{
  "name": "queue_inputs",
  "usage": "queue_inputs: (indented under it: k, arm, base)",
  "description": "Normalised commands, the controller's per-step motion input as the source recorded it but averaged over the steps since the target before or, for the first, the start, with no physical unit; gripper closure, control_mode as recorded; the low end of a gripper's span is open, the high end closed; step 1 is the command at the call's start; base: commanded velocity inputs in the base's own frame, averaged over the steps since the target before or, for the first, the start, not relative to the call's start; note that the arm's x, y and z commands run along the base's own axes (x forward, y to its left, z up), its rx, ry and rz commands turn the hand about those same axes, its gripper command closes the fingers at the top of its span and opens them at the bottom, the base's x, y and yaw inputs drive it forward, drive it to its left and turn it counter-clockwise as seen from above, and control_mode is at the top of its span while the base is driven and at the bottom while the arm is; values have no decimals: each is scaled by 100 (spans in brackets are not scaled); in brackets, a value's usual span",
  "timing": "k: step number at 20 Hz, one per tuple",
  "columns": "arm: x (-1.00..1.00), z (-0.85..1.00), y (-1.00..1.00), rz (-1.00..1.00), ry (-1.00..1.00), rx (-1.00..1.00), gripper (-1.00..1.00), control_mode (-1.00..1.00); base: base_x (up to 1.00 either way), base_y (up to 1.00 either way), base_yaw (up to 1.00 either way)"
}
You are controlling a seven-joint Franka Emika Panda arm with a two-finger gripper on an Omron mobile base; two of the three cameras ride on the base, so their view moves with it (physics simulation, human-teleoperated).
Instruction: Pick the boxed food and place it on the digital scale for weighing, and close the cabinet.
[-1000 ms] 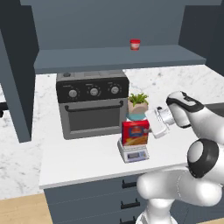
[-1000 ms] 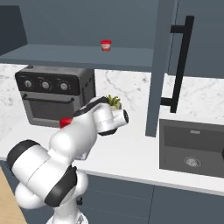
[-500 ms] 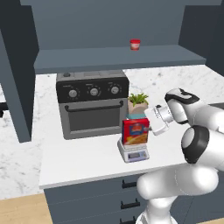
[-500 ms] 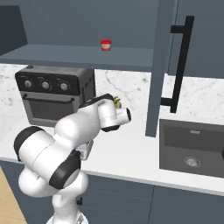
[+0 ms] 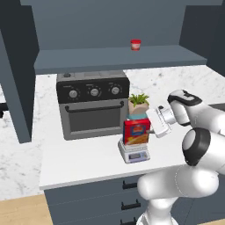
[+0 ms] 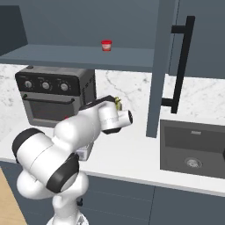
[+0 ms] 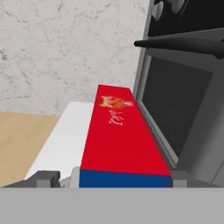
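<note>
Boxed food [image 5: 136,132] stood upright on the digital scale [image 5: 134,151] – gripper [image 5: 154,124] just to its right, jaws apart, no grip; cabinet [image 6: 159,66] open.

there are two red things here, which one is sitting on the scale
The boxed food: the upright red box with a blue band, standing on the digital scale in front of the oven. The other, a tiny red cup, sits up on the cabinet shelf.
</note>
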Motion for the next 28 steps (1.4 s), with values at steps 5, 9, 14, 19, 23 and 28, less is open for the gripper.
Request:
queue_inputs:
  k: [5, 9, 14, 19, 23, 28]
  arm:
    - [0, 5, -1, 0, 0, 0, -100, -100]
    - [-1, 38, -1, 0, -5, 0, -100, -100]
    - [-15, 63, 1, 0, -2, 0, -100, -100]
    - [-42, 29, 1, -6, -8, 8, -100, -100]
    - [-52, 18, 30, -13, -21, 4, -100, -100]
    - [-53, 38, 11, -20, -17, 3, -100, -100]
  base:
    - [0, 0, 0]
    - [0, 0, 0]
    - [0, 0, 0]
    - [0, 0, 0]
    - [0, 0, 0]
    - [0, 0, 0]
